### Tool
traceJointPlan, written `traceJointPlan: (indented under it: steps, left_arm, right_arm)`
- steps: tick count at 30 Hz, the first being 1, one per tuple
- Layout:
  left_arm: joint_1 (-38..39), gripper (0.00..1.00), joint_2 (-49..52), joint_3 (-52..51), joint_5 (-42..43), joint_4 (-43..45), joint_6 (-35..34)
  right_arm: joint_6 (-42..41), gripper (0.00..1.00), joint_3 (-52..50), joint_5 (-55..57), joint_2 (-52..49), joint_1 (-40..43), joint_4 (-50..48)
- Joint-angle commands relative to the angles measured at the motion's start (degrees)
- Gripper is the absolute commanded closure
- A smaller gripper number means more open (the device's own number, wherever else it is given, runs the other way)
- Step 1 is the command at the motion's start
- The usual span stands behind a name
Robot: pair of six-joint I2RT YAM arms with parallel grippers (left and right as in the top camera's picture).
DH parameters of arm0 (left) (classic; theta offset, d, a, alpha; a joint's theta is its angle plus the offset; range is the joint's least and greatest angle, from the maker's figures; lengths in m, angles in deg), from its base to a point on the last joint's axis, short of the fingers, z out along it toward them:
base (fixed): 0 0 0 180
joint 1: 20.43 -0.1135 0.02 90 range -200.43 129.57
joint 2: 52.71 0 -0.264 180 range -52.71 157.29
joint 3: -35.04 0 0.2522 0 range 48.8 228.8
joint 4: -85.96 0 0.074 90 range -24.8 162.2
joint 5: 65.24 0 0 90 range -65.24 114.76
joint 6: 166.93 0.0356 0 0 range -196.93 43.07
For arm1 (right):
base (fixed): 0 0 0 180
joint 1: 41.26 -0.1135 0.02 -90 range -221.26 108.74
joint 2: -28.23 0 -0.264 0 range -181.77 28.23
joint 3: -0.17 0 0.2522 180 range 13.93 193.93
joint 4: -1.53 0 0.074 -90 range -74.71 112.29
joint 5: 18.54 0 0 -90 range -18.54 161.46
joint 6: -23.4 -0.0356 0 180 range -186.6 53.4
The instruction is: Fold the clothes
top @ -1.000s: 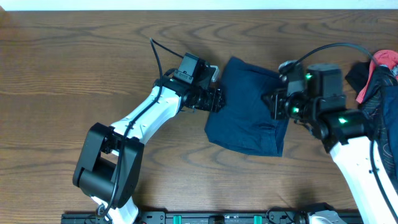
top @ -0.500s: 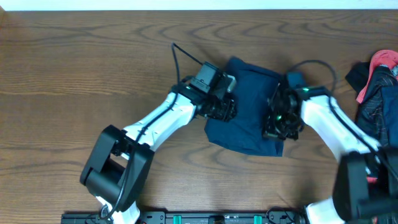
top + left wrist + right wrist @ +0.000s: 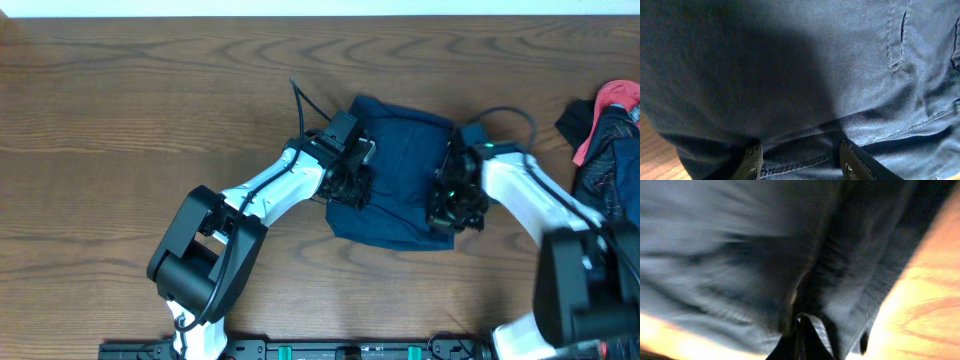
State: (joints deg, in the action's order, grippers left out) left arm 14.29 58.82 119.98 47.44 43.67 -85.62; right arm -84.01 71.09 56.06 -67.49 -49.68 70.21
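The dark navy shorts (image 3: 398,165) lie folded in a rough rectangle at the table's middle. My left gripper (image 3: 351,187) is on their left edge. In the left wrist view its fingers (image 3: 802,162) are spread apart with a stitched hem of the shorts (image 3: 805,65) lying between them. My right gripper (image 3: 449,203) is on the shorts' right edge near the lower corner. In the blurred right wrist view its fingers (image 3: 801,332) are pressed together, with a fold of the shorts (image 3: 740,245) gathered at their tips.
A heap of other clothes, red and dark striped (image 3: 608,130), lies at the table's right edge beside my right arm. The brown wooden table (image 3: 120,120) runs bare to the left, and its far edge is along the top.
Both arms have moved down over the shorts. The left gripper went a little way down at the left edge. The right gripper went down onto the right edge.
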Motion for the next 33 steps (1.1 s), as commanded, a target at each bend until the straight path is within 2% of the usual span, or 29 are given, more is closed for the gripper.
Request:
traceJointPlan:
  steps: [1, 5, 9, 12, 15, 19, 22, 26, 30, 33]
  left_arm:
    - [-0.1, 0.48, 0.0, -0.7, -1.2, -1.4, 0.4]
    - [-0.1, 0.48, -1.5, -0.7, -0.9, -1.4, -2.6]
    - [-0.3, 0.48, -2.9, -0.4, -0.7, 0.2, -3.4]
    - [-0.9, 0.47, -5.3, 1.4, 1.6, 2.4, -4.1]
    - [-1.2, 0.41, -7.9, 2.5, 1.2, 5.7, -4.0]
    - [-1.6, 0.4, -9.2, 2.6, 1.3, 9.8, -4.0]
    - [-1.6, 0.4, -8.8, 2.5, -1.0, 12.9, -3.2]
    - [-1.6, 0.4, -7.3, 2.1, -6.0, 18.1, 1.3]
    - [-1.6, 0.4, -3.5, 2.1, -6.1, 22.9, 2.7]
    - [-1.6, 0.4, -0.9, 2.1, -6.1, 23.2, 2.7]
  right_arm:
    - [4.2, 0.99, 2.6, -3.0, 9.8, 0.7, -3.2]
    - [3.1, 0.99, 2.6, -1.2, 16.2, 0.6, -12.9]
    - [1.4, 0.99, 1.7, 2.3, 15.8, 0.5, -22.2]
    - [1.3, 0.99, 0.6, 2.6, 12.4, 0.5, -29.0]
    - [1.1, 0.99, 0.6, 5.0, 7.1, 0.5, -34.9]
    - [1.1, 0.99, 0.6, 8.6, -0.9, 0.7, -42.4]
    - [-0.7, 0.99, 0.6, 8.6, -7.3, 1.3, -43.5]
    - [-3.3, 0.99, 0.6, 8.3, -13.4, 2.5, -43.1]
    - [-2.6, 0.99, 0.6, 7.5, -15.8, 2.8, -43.1]
    - [-2.2, 0.99, 0.6, 7.5, -15.9, 2.8, -42.6]
